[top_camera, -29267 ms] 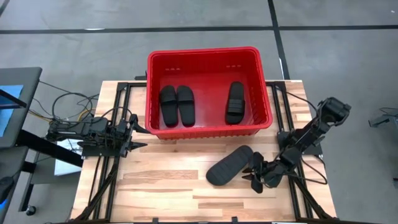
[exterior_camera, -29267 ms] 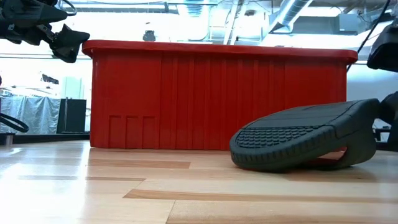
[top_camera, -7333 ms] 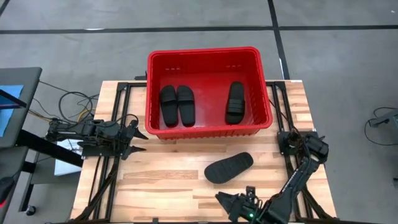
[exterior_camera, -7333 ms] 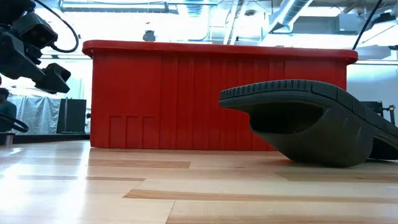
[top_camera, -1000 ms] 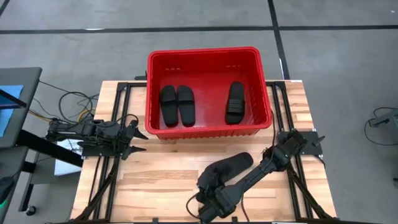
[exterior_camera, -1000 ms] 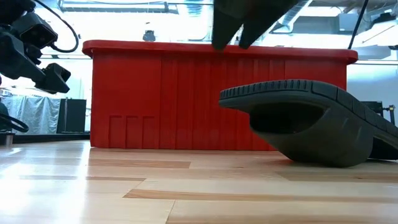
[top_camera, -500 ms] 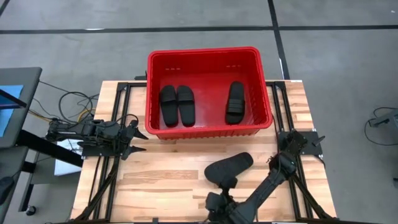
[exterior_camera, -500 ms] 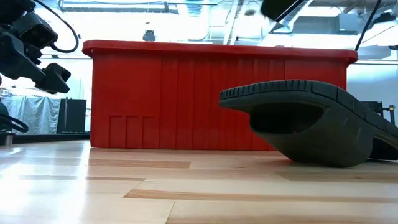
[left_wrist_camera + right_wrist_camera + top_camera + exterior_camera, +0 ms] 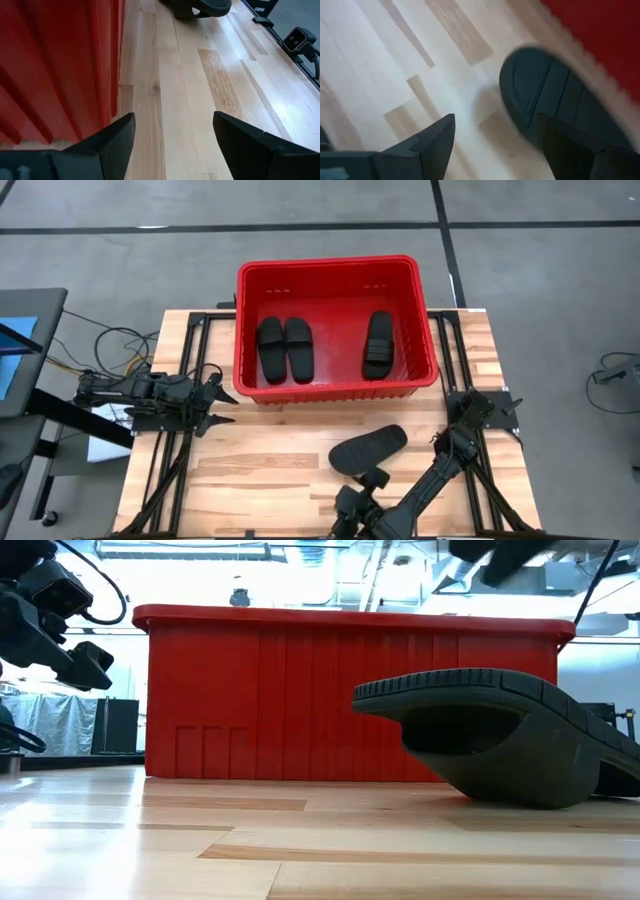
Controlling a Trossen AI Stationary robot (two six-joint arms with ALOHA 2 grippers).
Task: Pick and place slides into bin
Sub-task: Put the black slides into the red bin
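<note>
Slides are split between two places: three of them lie soles-down inside the red bin (image 9: 334, 270), and the fourth slide (image 9: 368, 450) lies alone on the wooden worktop (image 9: 260, 470), just in front of the bin's near wall and towards its right end. Inside the bin, a pair of slides (image 9: 284, 348) rests side by side near the bin's left wall, the two touching along their length, and a single slide (image 9: 378, 344) lies near the bin's right wall, well apart from the pair.

From table height, the loose slide shows its ribbed sole edge raised and tilted, its strap side towards the worktop, with the bin's ribbed red wall behind it.

Right gripper (image 9: 360, 498) hovers beside the loose slide, on the side away from the bin, at the end of an arm stretched low across the worktop from the bin's right. Its fingers are spread wide with nothing between them; its own camera looks down past them onto the slide's dark rounded end and the pale wood.

Left gripper (image 9: 222, 405) waits just beside the bin's near-left corner, above the worktop's edge. Its fingers too stand spread apart and hold nothing, the bin's red wall close alongside one of them.
</note>
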